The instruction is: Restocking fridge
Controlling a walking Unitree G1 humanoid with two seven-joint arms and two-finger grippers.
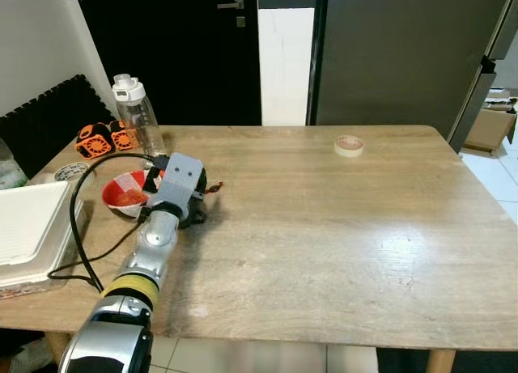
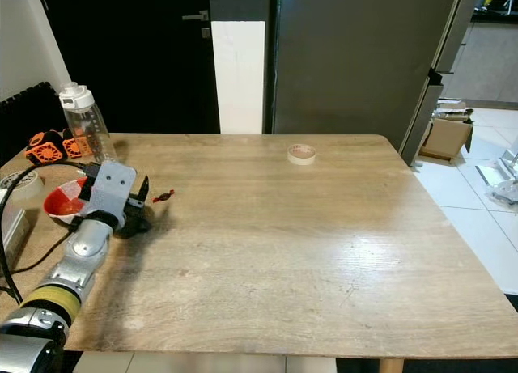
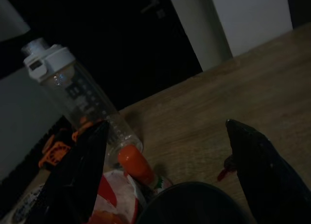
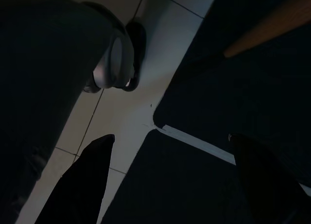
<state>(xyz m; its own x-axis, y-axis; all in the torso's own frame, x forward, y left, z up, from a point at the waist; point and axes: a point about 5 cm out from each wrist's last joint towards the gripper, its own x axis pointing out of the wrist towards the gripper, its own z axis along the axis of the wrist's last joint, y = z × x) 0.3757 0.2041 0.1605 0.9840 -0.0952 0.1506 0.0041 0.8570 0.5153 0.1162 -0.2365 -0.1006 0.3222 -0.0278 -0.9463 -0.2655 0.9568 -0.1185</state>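
Jaws of the left gripper (image 3: 160, 156) stand apart and empty, low over the surface (image 1: 340, 227) at its left side, the two black fingers (image 3: 80, 175) spread wide. Between and just ahead of them lies the likely task item: a round dark object, with a small orange-capped packet beyond it, resting in or against a red-and-white bowl (image 1: 125, 193). The packet's long axis appears to run obliquely across the line of the fingers, cap end toward the far side; the dim wrist picture leaves the exact tilt uncertain. The left arm is clearly the nearer one. The right gripper (image 4: 167, 180) hangs idle below the surface edge over the tiled floor, its fingers likewise apart.

Neighbouring objects: a clear water bottle (image 1: 136, 114) stands upright just beyond the bowl, close enough to be struck by an advancing finger. A small red scrap (image 2: 163, 197) lies on the wood beside the gripper. Orange-and-black parts (image 1: 101, 138), a white tray (image 1: 28, 227) and a black cable (image 1: 81, 219) crowd the left edge. A tape roll (image 1: 349, 146) sits well apart. The fridge (image 1: 396, 53), closed, stands behind the surface.
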